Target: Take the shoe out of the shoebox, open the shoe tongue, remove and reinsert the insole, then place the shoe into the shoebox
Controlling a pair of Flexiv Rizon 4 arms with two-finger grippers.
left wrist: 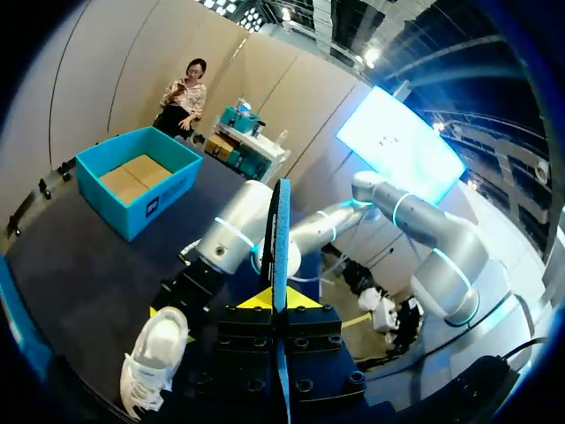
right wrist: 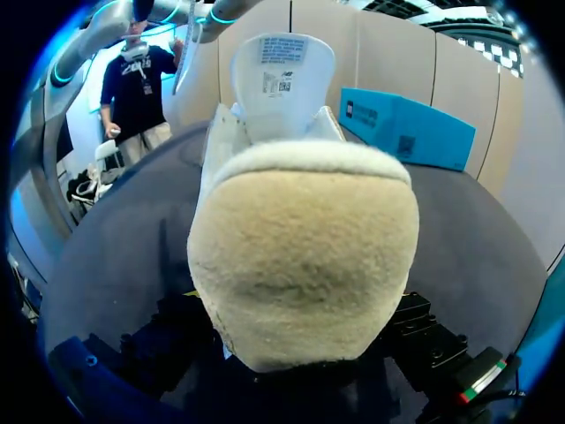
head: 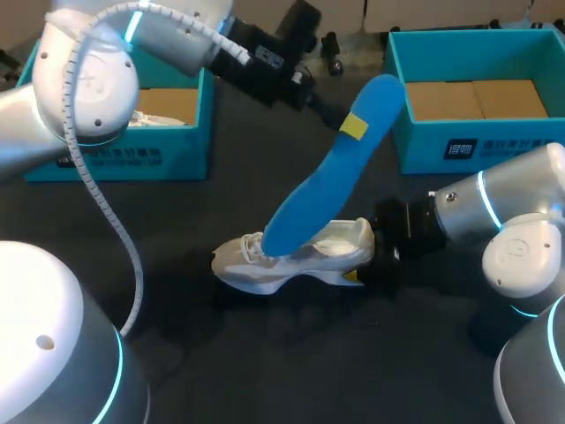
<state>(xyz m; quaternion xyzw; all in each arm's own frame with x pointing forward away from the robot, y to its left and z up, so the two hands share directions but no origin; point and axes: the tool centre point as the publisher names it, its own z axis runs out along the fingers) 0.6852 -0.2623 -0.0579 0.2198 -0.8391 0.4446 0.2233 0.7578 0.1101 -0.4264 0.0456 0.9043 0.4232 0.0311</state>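
Observation:
The white shoe (head: pixel 300 256) lies on the dark table, toe to the left. A long blue insole (head: pixel 335 177) slants in the air above it, its lower end clear of the shoe. My left gripper (head: pixel 353 125) is shut on the insole's upper part. In the left wrist view the insole (left wrist: pixel 281 238) stands edge-on between the yellow tips of my left gripper (left wrist: pixel 281 299), with the shoe (left wrist: pixel 154 358) below. My right gripper (head: pixel 371 263) is shut on the shoe's heel. The right wrist view is filled by that heel (right wrist: pixel 305 256), which hides the fingertips, and the tongue (right wrist: pixel 282 71) stands upright.
Two teal shoeboxes stand at the back of the table, one at the left (head: pixel 168 159) under my left arm and one at the right (head: pixel 468 146), open with a brown cardboard floor. Dark table surface lies in front of the shoe.

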